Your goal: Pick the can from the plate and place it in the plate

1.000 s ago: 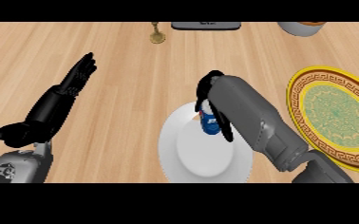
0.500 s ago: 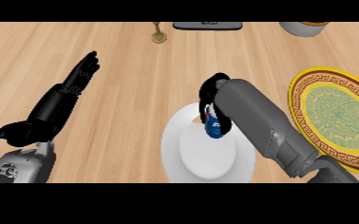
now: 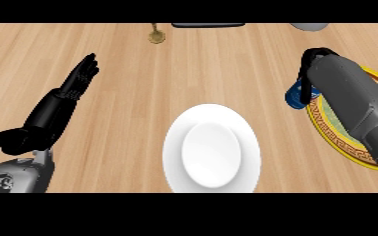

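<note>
Can (image 3: 297,94): blue, clamped in right hand (image 3: 308,75), held at left edge of gold-rimmed patterned plate (image 3: 330,135). White plate (image 3: 212,148) vacated. Left hand (image 3: 77,80) resting, fingers straight. Risk: release at rim, can tips off onto counter (image 3: 221,65).

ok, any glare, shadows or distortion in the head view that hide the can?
Head view: even light, no glare. The round white plate looks taller than wide. The blue can is mostly hidden by the right hand and grey forearm, beside the rim of the gold-patterned green plate; little shadow shows.
</note>
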You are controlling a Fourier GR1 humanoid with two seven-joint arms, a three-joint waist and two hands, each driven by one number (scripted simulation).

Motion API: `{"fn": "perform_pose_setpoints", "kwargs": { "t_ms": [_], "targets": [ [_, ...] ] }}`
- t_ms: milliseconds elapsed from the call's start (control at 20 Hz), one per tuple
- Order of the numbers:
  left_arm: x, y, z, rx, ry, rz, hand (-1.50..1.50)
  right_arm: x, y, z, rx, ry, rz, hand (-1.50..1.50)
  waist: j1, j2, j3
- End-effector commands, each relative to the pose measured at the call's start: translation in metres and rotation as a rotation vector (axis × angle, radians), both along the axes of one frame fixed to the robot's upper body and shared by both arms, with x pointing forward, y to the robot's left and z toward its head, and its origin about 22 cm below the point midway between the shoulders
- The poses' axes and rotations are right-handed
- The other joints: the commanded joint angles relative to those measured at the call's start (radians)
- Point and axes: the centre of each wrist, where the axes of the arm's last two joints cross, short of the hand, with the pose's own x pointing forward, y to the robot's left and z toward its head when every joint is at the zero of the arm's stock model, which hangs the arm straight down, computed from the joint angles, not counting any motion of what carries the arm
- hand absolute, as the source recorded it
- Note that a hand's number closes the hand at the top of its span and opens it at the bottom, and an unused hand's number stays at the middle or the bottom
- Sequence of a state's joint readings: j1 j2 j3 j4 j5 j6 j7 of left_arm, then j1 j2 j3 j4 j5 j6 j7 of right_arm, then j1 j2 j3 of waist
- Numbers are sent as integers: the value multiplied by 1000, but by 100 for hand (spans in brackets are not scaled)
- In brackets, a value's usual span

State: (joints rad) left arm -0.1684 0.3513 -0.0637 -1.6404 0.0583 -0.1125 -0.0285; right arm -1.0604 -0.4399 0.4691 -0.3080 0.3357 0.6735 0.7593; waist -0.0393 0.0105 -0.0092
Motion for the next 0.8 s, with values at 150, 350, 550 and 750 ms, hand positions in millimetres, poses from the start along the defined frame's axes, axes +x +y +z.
{"fn": "perform_pose_setpoints", "kwargs": {
  "t_ms": [150,350,550,750],
  "targets": [
    [3,-5,8,4,-30,-42,0,9,-56,63,-380,-393,-551,150,78,23,1],
    [6,-17,12,2,-45,-108,0,18,-48,97,-526,-578,-770,150,145,37,1],
    [9,-32,12,5,-39,-157,0,24,-38,117,-634,-714,-905,150,179,52,2],
    [12,-38,14,3,-41,-171,0,26,-41,135,-712,-802,-976,150,185,49,2]
  ]
}}
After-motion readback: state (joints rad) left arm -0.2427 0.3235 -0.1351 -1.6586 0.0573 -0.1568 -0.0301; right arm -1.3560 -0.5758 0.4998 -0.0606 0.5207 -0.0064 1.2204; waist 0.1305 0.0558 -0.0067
